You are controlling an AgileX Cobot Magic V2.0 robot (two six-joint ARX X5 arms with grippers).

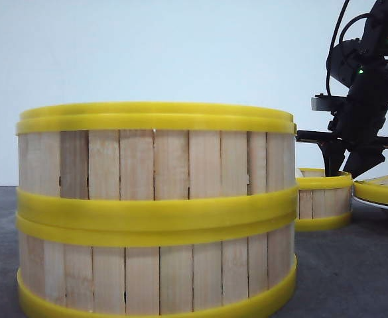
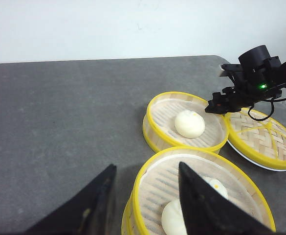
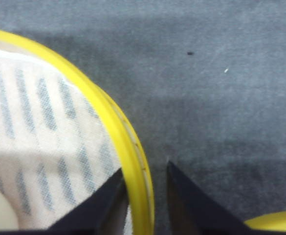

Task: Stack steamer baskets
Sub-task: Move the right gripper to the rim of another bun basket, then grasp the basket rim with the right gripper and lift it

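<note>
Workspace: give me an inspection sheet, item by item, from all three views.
Surface: dark grey felt-like tabletop, no spills seen.
Job's things: two-tier basket stack close to the front camera, buns visible in its top tier; single basket behind it, holding one white bun.
Clutter: woven yellow-rimmed lid resting on a white plate, beside the single basket.
Grippers: left gripper open, one finger over the stack's top tier, one outside the wall; right gripper open, fingers straddling the single basket's rim.
Cables: black cables looping along the right arm.
Surroundings: plain white wall; nothing else seen.
</note>
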